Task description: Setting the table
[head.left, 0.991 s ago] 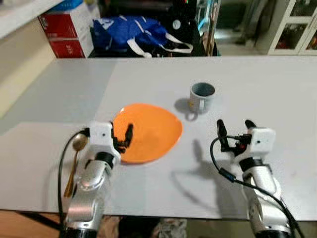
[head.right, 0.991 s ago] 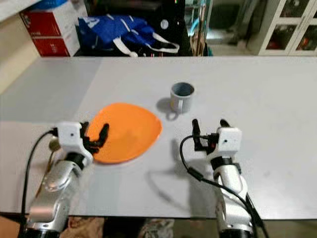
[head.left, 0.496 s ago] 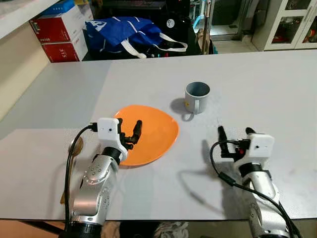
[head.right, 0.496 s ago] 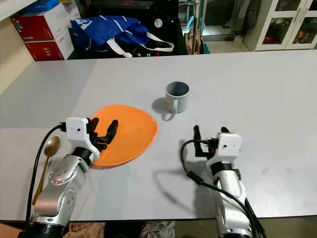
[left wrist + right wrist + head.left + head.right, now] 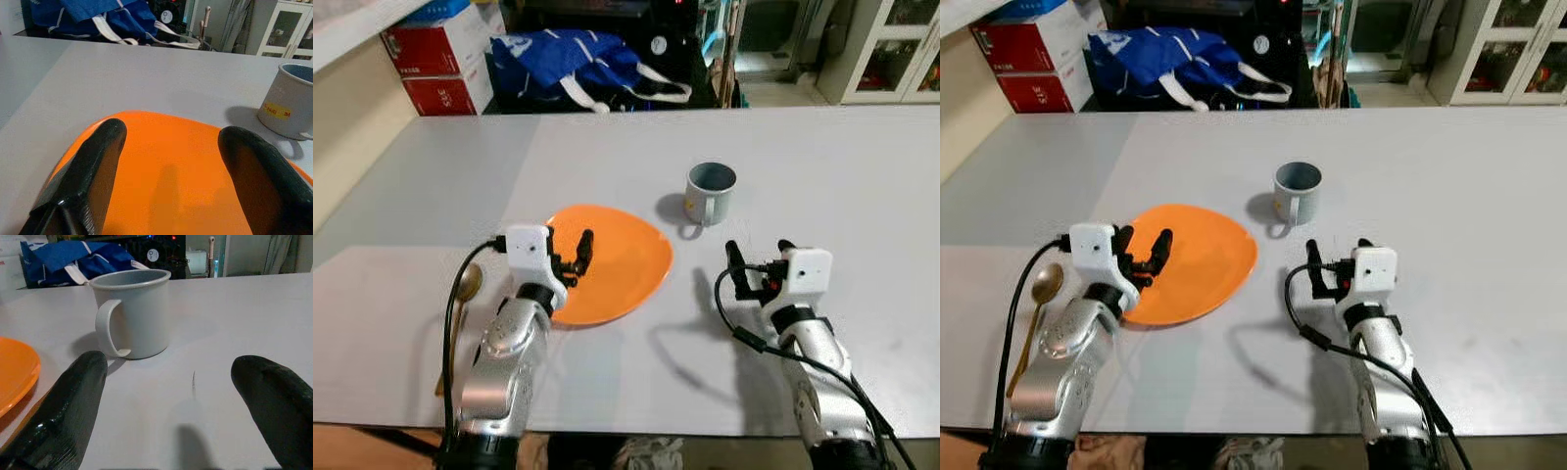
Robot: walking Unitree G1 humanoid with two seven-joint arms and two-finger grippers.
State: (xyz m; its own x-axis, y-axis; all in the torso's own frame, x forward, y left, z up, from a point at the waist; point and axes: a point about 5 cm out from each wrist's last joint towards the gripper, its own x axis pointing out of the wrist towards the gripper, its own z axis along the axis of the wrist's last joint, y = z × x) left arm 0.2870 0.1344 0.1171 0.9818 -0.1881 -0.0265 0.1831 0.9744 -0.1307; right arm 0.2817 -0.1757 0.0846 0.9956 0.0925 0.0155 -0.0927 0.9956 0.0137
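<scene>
An orange plate [image 5: 619,264] lies on the grey table [image 5: 862,166], left of centre. A grey mug [image 5: 710,193] stands upright just beyond the plate's right side, its handle toward me. A gold spoon [image 5: 1033,313] lies on the table left of my left arm. My left gripper [image 5: 570,253] is open and hovers over the plate's near left rim [image 5: 161,147], with nothing between its fingers. My right gripper [image 5: 759,257] is open and empty, low over the bare table a short way in front of the mug [image 5: 131,313].
Past the table's far edge lie a blue bag [image 5: 578,64] and red boxes [image 5: 440,59]; a white cabinet [image 5: 891,49] stands at the back right. Bare table stretches to the right of the mug and near the front edge.
My right gripper has shifted a little forward and left, closer to the mug. The left gripper stays over the plate's rim. The camera has swayed slightly.
</scene>
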